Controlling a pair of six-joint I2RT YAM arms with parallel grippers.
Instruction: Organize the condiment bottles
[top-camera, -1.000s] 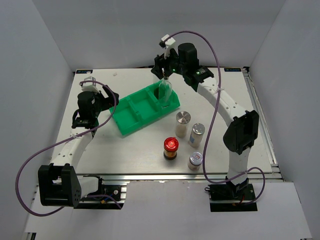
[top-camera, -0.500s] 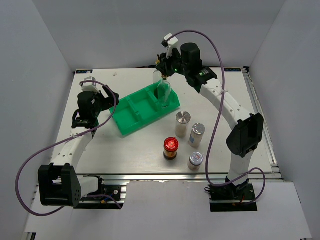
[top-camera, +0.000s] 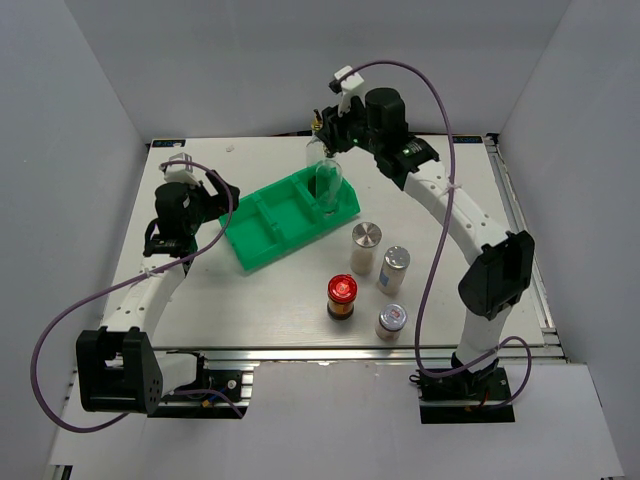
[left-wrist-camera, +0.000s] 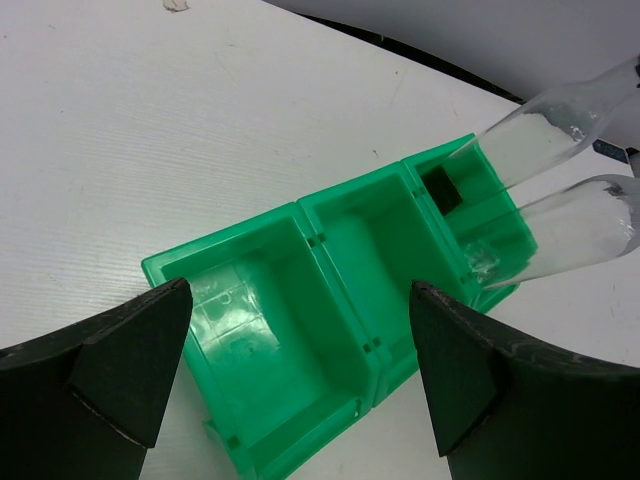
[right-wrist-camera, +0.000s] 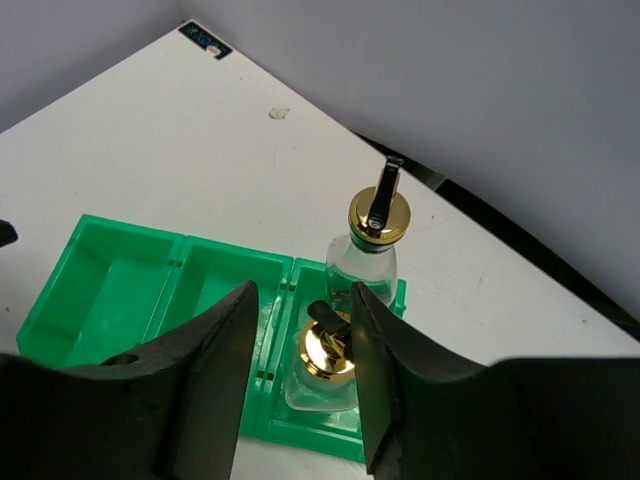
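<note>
right pincer apart, empty, above a cruet. second cruet just beyond it, both upright in end compartment of tray. left pincer apart over tray's other end. jars on surface, nearer right arm's base.

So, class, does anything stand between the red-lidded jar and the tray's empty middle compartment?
Nothing visible does. Only table separates the red-lidded jar from the middle compartment of the green tray; both cruets stand in the end compartment.
</note>
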